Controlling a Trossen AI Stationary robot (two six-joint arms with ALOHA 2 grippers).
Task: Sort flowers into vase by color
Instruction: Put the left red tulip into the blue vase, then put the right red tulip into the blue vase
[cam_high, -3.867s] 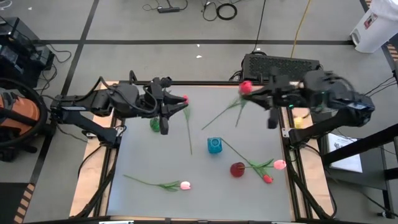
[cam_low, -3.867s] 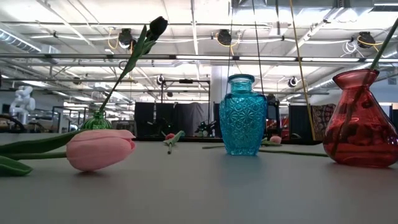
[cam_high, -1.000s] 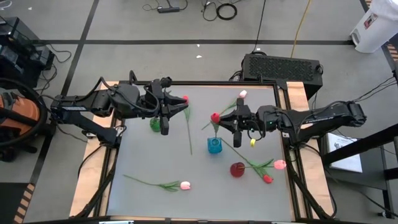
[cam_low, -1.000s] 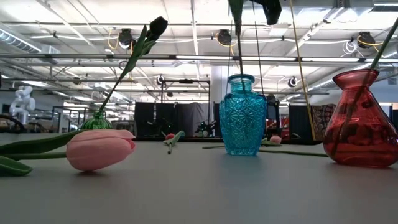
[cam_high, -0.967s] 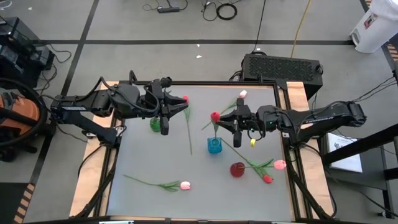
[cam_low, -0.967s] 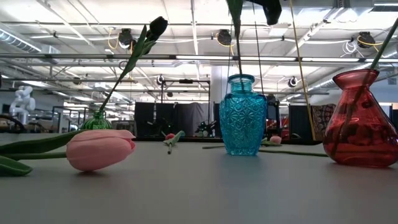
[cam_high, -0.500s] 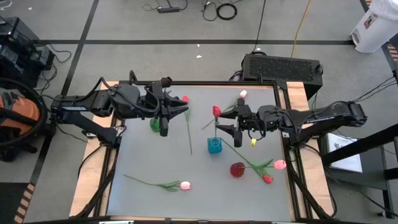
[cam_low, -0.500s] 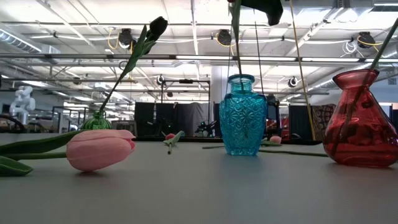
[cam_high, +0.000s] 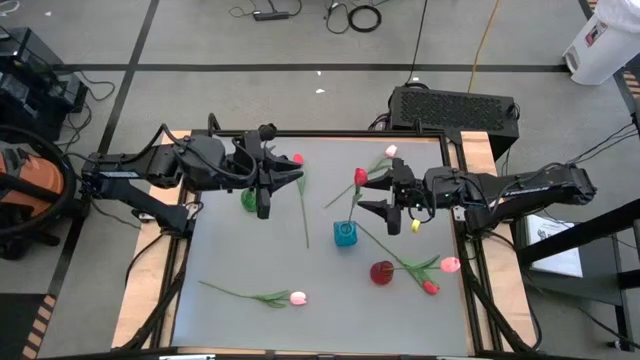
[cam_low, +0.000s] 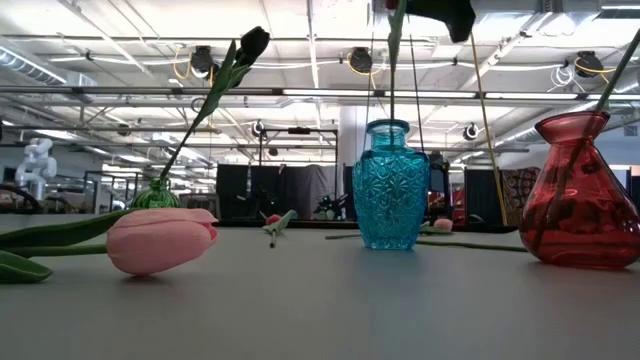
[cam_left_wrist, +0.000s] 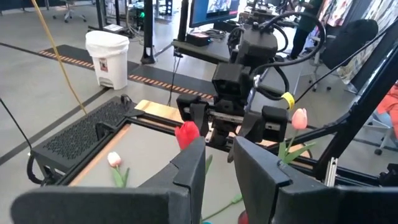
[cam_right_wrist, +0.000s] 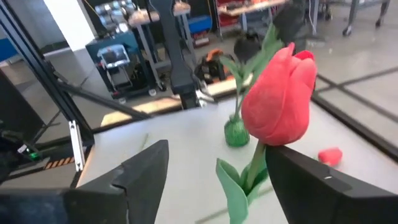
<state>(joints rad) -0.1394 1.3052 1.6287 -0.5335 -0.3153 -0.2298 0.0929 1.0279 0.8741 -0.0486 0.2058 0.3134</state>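
Note:
A red tulip (cam_high: 360, 176) stands with its stem in the blue vase (cam_high: 345, 234). My right gripper (cam_high: 372, 196) is open just below its head (cam_right_wrist: 280, 99), one finger on each side of the stem. My left gripper (cam_high: 290, 177) hovers open at the far left, above the green vase (cam_high: 248, 200), which holds a near-black tulip (cam_low: 250, 44). Beside the left gripper a red-headed flower (cam_high: 297, 160) lies flat on the table. A stem leans out of the red vase (cam_high: 382, 271). My right gripper stands open around the red tulip's upper stem (cam_right_wrist: 254, 167), coming level from the table's right side. The stem runs close beside one finger (cam_right_wrist: 311, 180); I cannot tell whether they touch. The tulip stands upright in the blue vase.
Loose flowers lie on the table: a pink tulip (cam_high: 297, 297) near the front edge, a pink one (cam_high: 390, 151) at the far side, and a pink head (cam_high: 450, 264) and a red head (cam_high: 430, 287) at the right. The table's middle left is bare (cam_high: 250, 250).
My right gripper has opened and let go of the red tulip, drawing back a little toward the table's right edge. The tulip's head has swung toward the right and far side, while its stem stays in the blue vase.

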